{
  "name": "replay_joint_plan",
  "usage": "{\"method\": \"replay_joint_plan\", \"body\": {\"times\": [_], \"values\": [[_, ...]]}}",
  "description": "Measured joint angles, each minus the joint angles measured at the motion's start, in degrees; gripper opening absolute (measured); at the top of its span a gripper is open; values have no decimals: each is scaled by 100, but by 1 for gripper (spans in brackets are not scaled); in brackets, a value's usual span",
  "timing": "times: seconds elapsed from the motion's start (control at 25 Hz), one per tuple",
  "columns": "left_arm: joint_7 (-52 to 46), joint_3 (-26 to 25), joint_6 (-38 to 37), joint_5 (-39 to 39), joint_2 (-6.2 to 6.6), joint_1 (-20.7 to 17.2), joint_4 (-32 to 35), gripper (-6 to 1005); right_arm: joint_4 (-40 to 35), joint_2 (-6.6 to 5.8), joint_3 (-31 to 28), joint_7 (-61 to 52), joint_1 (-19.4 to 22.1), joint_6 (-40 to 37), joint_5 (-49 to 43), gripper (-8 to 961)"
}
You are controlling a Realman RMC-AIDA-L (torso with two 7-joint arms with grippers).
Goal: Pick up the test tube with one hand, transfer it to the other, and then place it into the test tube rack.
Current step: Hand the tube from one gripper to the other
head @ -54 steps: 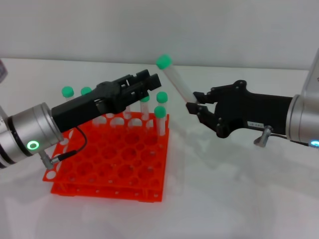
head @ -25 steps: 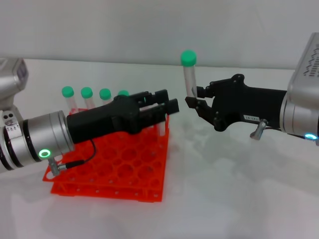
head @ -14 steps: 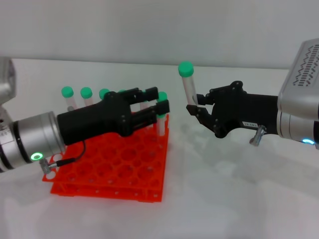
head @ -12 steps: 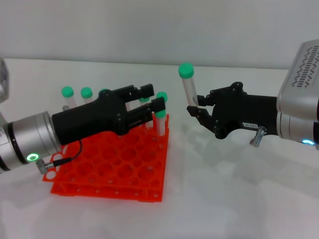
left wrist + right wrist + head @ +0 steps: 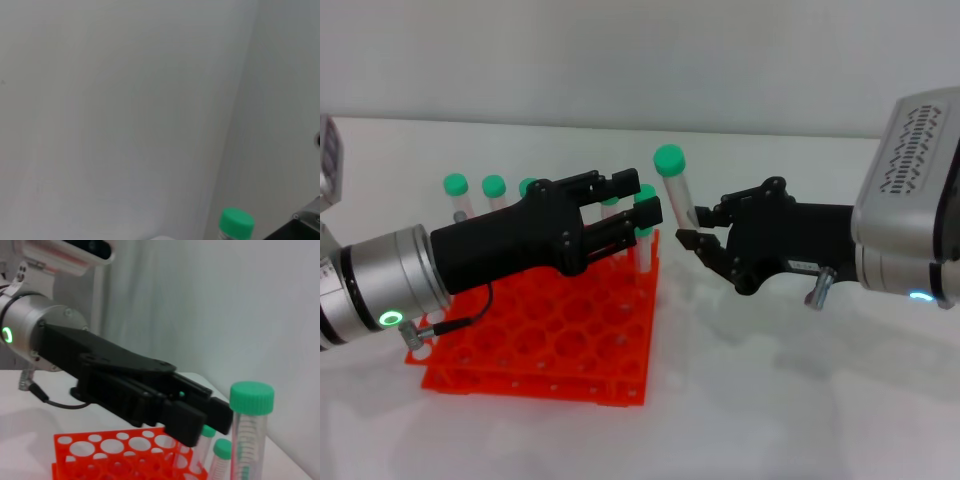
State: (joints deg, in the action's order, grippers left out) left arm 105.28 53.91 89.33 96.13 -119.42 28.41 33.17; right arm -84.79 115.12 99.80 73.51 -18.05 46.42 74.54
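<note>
The right gripper [image 5: 692,228] is gripping the test tube [image 5: 673,187] upright; the left gripper [image 5: 642,200] is waiting open beside it, above the test tube rack [image 5: 535,335].

Item: slim clear plastic test tube with green screw cap [image 5: 235,225], only its top in view.
Backdrop: plain pale grey-white wall.
Corner: dark object, unidentifiable.

White tabletop [image 5: 740,400] spreading across the foreground, plain pale wall [image 5: 640,60] rising behind it, soft shadows on the surface, a white device with a dark lens strip [image 5: 70,252] mounted on the left arm
</note>
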Motion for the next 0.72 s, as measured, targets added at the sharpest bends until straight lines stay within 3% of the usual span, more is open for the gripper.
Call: {"method": "replay_joint_plan", "body": {"times": [0.72], "values": [[-14,92,-281,-11,15,88,-32,520,-205,10,335,-281,-99,-45,-467,178]]}}
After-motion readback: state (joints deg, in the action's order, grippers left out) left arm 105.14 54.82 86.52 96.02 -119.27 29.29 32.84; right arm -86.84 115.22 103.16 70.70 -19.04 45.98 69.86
